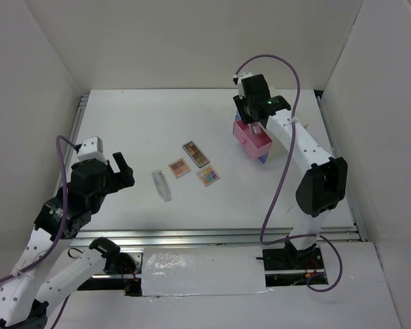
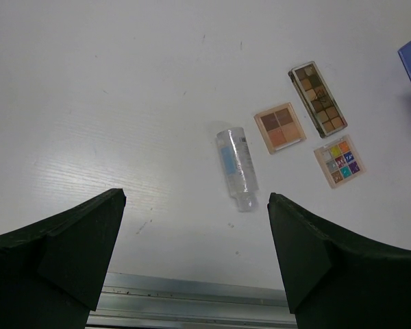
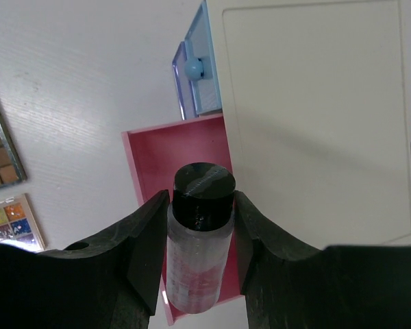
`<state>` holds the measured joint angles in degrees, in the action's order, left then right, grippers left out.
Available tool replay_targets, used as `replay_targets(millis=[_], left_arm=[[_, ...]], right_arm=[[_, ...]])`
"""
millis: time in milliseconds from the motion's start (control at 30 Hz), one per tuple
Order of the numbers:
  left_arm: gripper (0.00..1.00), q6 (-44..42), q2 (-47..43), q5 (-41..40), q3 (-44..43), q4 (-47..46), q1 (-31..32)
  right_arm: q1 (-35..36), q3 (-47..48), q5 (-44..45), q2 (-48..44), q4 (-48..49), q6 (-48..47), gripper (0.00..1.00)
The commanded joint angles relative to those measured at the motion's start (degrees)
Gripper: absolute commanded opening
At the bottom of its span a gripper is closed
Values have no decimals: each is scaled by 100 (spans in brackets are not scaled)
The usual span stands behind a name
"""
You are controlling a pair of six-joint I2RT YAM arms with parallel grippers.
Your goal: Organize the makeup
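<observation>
Right arm (image 1: 308,157), far right of the bench (image 1: 144,116): jaws pinching a pale tube (image 3: 197,257) by its sides just below the black cap (image 3: 204,185). The tube hangs over the pulled-out pink drawer (image 3: 154,154) of the white box (image 3: 315,116); whether it touches the drawer floor cannot be told. Just beyond the pink drawer, a blue drawer (image 3: 200,68) with a round knob stands slightly open.

Left arm (image 1: 82,185), near left: jaws spread wide with nothing between them, held above bare bench and apart from every item.

Mid-bench, remaining makeup: a clear tube (image 2: 237,168) lying on its side, nearest the left jaws. To its right lie three flat palettes in a loose cluster, none touching. The peach palette (image 2: 279,127) is closest to the clear tube. The long brown palette (image 2: 318,99) lies beyond it, set at an angle. The colour palette (image 2: 338,161) lies nearest the arm bases. All three sit between the clear tube and the box.
</observation>
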<state>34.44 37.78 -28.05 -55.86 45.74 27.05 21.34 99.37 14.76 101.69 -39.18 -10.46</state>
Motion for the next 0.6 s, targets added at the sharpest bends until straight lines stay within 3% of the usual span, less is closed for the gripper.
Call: replay_targets(millis=[0,67,133,167,267,400,567], left_arm=[[99,-148,19,90,31,-249,-33],[99,-148,36,90,31,-249,-33],[99,-156,45,98,31,-249,-24],[99,-156,45,98,40,-249,-33],[99,-165,63,116,31,-249,-33],[99,-156,63,98,22,-249,-33],[100,-86,-7,-59,5,-188,-33]], right_arm=[[-25,-119,149,-53,139,-132,25],[-16,-129,254,-26,69,-97,33],[-25,-146,264,-96,59,-62,60],[-25,-164,255,-149,103,-44,81],[-25,-33,107,-360,174,114,97],[159,319,-79,-579,86,526,100],[1361,330,-221,-536,67,1404,100]])
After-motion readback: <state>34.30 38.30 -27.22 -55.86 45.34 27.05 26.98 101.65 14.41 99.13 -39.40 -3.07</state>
